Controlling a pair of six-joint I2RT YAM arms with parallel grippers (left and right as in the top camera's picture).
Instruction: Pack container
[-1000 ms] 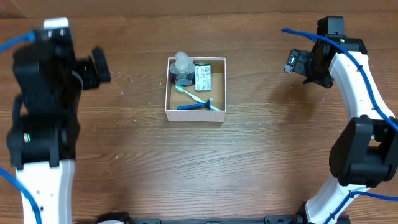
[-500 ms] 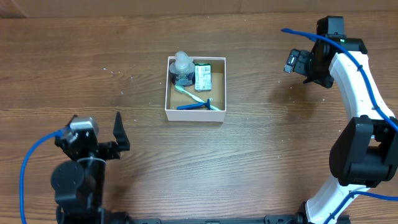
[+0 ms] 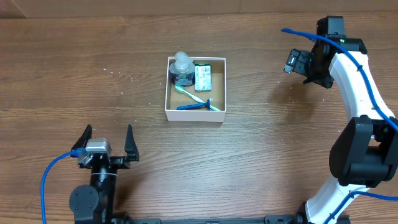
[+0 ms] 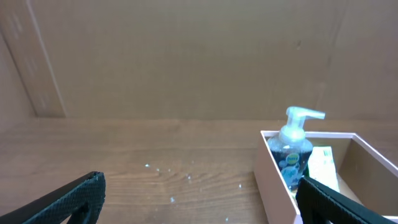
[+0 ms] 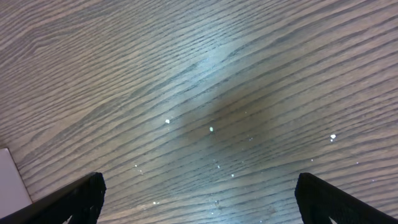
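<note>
Wood-grain table (image 3: pixel 249 155). Container (image 3: pixel 194 116) sits mid-table, slightly far, holding pump bottle (image 3: pixel 182 67), green packet (image 3: pixel 203 78), toothbrush (image 3: pixel 188 93), razor (image 3: pixel 196 106). No loose items visible, so packing looks done: park arms clear, confirm the upright bottle won't tip. Left gripper (image 3: pixel 108 132) near-left, right gripper (image 3: pixel 293 62) far-right, both spread wide and empty. Container is square, no long axis; walls parallel to table edges, mouth up.

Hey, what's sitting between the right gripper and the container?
Nothing. In the overhead view, only bare wooden table separates the right gripper from the container.
</note>
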